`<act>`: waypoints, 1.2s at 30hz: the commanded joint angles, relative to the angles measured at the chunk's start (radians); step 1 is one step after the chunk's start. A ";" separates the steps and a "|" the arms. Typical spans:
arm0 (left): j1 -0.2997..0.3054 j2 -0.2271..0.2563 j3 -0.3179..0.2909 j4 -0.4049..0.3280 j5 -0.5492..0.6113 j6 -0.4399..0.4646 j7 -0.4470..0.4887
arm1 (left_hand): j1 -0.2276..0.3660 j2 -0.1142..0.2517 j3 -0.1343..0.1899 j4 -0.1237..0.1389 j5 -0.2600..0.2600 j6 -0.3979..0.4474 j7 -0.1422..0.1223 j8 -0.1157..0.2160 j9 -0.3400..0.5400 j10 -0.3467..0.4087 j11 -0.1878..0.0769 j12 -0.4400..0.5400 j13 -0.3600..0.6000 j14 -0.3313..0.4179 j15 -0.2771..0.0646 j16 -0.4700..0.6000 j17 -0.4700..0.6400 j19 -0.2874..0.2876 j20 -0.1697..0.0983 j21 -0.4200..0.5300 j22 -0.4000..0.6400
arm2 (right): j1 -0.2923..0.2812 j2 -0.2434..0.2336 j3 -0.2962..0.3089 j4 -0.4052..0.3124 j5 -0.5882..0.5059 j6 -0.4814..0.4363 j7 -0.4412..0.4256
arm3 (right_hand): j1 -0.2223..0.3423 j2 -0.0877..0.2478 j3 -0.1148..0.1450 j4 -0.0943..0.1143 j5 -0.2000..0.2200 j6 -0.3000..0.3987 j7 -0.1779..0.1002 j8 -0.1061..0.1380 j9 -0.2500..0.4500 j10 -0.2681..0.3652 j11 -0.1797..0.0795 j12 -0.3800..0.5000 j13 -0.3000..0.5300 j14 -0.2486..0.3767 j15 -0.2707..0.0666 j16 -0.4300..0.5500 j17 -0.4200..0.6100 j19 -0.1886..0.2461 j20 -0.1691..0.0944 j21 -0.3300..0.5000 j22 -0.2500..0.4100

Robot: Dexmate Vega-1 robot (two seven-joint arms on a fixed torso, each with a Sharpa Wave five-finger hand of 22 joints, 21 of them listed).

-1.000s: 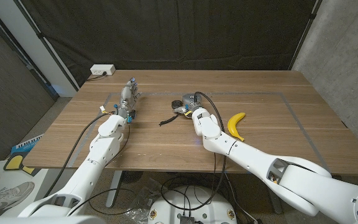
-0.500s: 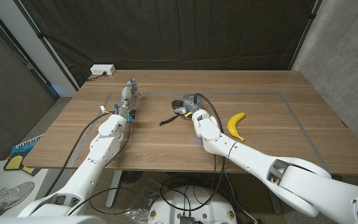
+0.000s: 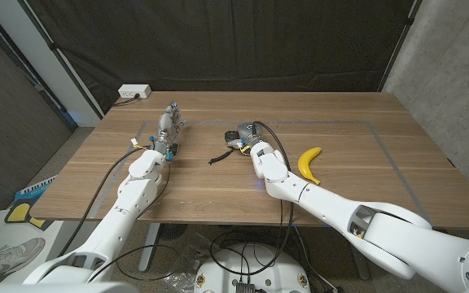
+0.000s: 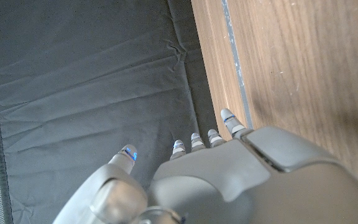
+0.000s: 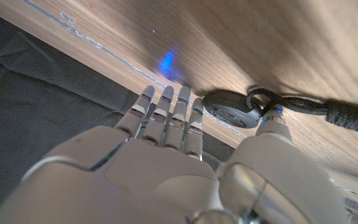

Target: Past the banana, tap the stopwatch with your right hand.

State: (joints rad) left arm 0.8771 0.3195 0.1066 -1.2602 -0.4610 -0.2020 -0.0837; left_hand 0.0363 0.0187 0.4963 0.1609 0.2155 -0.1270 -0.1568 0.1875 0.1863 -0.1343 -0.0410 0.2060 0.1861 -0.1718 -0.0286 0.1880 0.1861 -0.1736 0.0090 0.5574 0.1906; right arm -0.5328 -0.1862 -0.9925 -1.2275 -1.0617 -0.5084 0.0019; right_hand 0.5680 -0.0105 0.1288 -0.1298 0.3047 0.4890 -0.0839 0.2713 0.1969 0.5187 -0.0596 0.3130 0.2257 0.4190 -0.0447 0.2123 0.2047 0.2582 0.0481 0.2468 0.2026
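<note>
**rigwatcher:** Since the right hand [image 3: 245, 138] is already sitting beside the stopwatch [image 3: 233, 136], is there much left to do here? From the head view it looks past the banana [image 3: 309, 164], which lies on the table [image 3: 365, 106] to the right of that forearm.

**tapfan:** Not much, I'd guess. In the right wrist view the stopwatch [image 5: 230, 108] is a dark round disc right at the tips of the fingers [image 5: 166, 106], with its black cord [image 5: 328, 111] trailing off along the wood. That hand [image 5: 166, 162] holds nothing, fingers straight and close side by side, thumb beside the watch's loop. I can't tell if a fingertip is touching the case yet or just beside it.

**rigwatcher:** So how would you do the tap?

**tapfan:** Short, light dab straight down on the face, then lift. Push sideways and it'll probably skate, since it's small and the cord gives it nothing to brace on. I'd keep the thumb clear of the cord too.

**rigwatcher:** And the left hand [image 3: 168, 124]?

**tapfan:** Parked on the table's left part, well apart from it all, fingers extended, gripping nothing. Leave it be.
</note>
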 commanded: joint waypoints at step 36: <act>-0.032 -0.007 0.003 0.039 0.009 0.004 -0.017 | -0.003 0.008 -0.010 -0.006 0.016 -0.017 -0.001 -0.002 0.000 -0.018 -0.002 -0.006 0.003 -0.040 -0.015 -0.002 -0.002 -0.063 -0.002 -0.012 0.002 | 0.007 -0.008 0.006 0.030 0.035 0.058 -0.082 | 0.021 -0.008 -0.048 0.031 0.013 -0.239 0.064 -0.099 -0.004 -0.154 0.031 -0.085 -0.005 -0.038 -0.081 -0.021 0.006 0.004 0.003 -0.001 0.006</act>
State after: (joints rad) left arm 0.8517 0.3131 0.1076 -1.2261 -0.4546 -0.2037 -0.0965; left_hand 0.0271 0.0282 0.4912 0.1558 0.2234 -0.1359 -0.1551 0.1876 0.1863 -0.1451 -0.0412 0.1974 0.1863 -0.1718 -0.0286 0.1880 0.1813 -0.1736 0.0090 0.5496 0.1908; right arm -0.5250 -0.1822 -0.9933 -1.1831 -1.0377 -0.4593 -0.0948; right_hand 0.6130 -0.0107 0.1019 -0.1035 0.3213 0.3606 -0.0607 0.2065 0.1961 0.4238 -0.0536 0.2537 0.2258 0.4069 -0.0447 0.1956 0.2073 0.2667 0.0397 0.2525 0.2023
